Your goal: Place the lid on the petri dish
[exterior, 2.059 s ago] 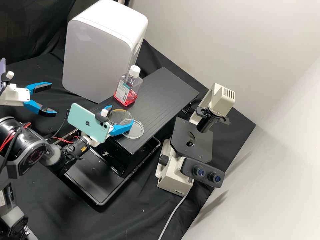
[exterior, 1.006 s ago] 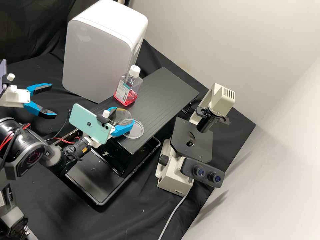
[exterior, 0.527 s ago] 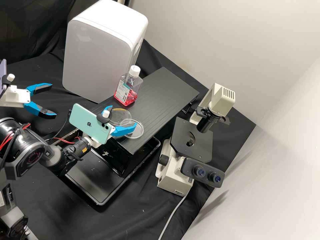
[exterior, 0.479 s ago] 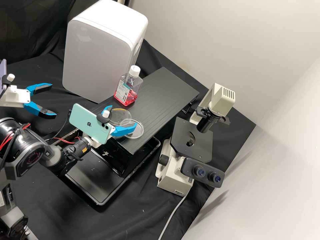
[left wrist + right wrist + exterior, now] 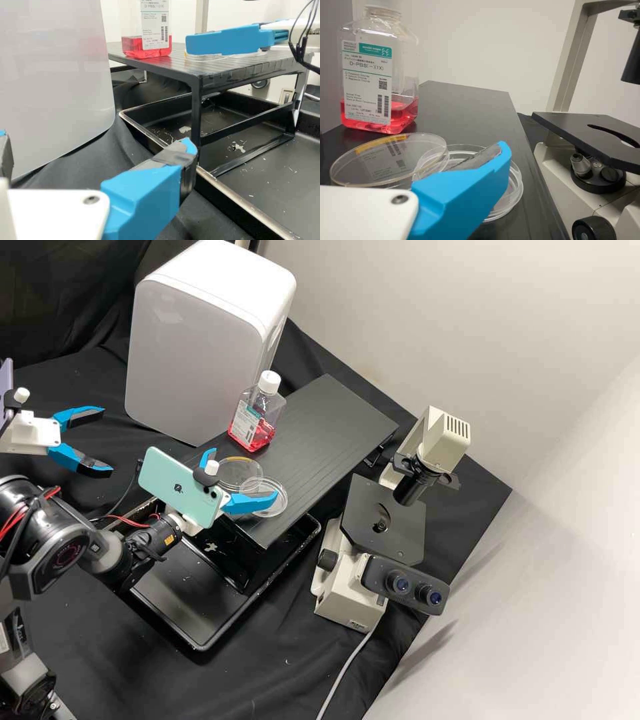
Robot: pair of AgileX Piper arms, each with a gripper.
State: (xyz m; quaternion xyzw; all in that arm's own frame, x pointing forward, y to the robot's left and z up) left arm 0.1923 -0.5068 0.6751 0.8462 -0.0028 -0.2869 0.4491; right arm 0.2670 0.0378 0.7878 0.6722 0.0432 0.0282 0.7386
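The black tabletop [image 5: 280, 653] bears a white box [image 5: 200, 340], a microscope [image 5: 373, 560] and a raised slatted shelf [image 5: 327, 420], on which the task's things rest. The right pincer [image 5: 243, 475] lies low over the shelf's near end, spread wide and gripping nothing. The lid [image 5: 385, 160] lies between its fingers, and one finger reaches over the petri dish [image 5: 270, 485]. The left pincer [image 5: 105, 439] hangs well apart by the box, open and empty. The dish sits uncovered, and the lid's edge meets its rim. The step in hand looks like taking up the lid. The next move calls for closing on its rim, lifting, shifting over the dish and lowering it level.
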